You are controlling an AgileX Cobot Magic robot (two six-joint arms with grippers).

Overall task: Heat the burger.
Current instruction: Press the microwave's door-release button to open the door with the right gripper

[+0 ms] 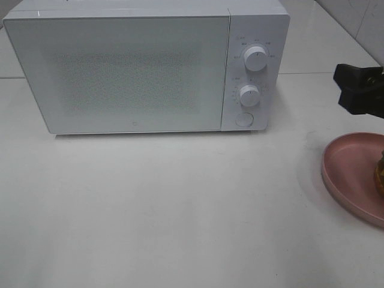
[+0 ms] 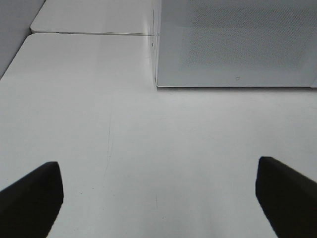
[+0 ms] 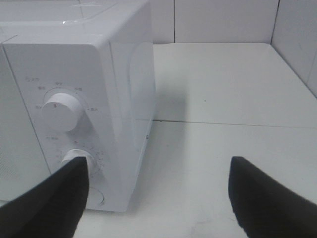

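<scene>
Evidently at the outset: the left end effector (image 2: pixel 158 198) is pictured spread wide and empty, held over the white surface (image 2: pixel 124 148) just in front of the left front corner of the microwave (image 2: pixel 237 44). The right end effector (image 3: pixel 158 196) is likewise spread, with nothing caught between its fingers (image 3: pixel 49 198), and is held beside the control panel (image 3: pixel 29 64), where the upper dial (image 3: pixel 59 111) and lower dial (image 3: pixel 79 159) are seen close by, neither of them touched. Farther out, the microwave's door (image 1: pixel 120 72) is shown shut. The burger (image 1: pixel 380 171) is glimpsed only as a golden-brown sliver at the right edge of the high view, set on the pink plate (image 1: pixel 348 171), which is placed on the surface well apart from the microwave and to its right, below the dark body of the right arm (image 1: pixel 360 90). By all appearances, nothing of the task is done yet: the door is to be opened, the burger is to be lifted inside, the door is to be closed, and the dials are to be set before any heating can be begun.
</scene>
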